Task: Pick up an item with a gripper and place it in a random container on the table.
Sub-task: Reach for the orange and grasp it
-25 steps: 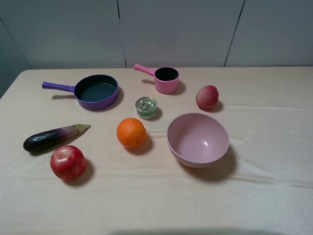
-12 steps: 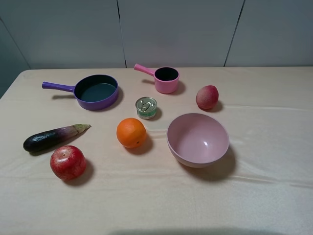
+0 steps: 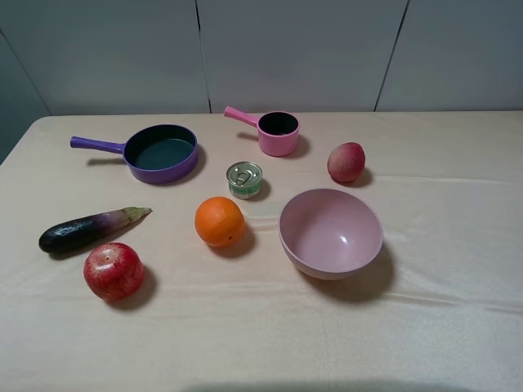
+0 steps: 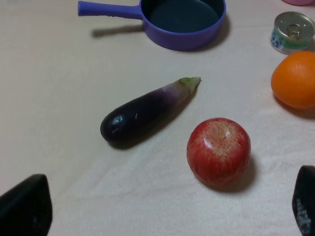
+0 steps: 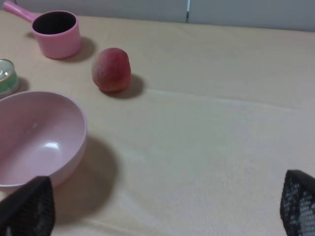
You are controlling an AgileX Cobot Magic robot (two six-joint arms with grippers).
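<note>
Orange [image 3: 219, 221]: 1 pc, mid tabletop [image 3: 458, 343], btwn apple [image 3: 113, 271] & lg bowl [image 3: 331, 233], near tin [image 3: 244, 180]. Prob. firm, moderate wt, apt to roll; grip across widest middle. Pink cup [image 3: 278, 132]: beyond tin. Left claw [image 4: 165, 211], right claw [image 5: 162, 209]: both wide, holding nothing.

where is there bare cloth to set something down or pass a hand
Bare cloth lies right of the pink bowl and peach, and along the near edge in front of the apple and bowl. Crowded in the middle: the can sits close among orange, pink cup and purple pan.
</note>
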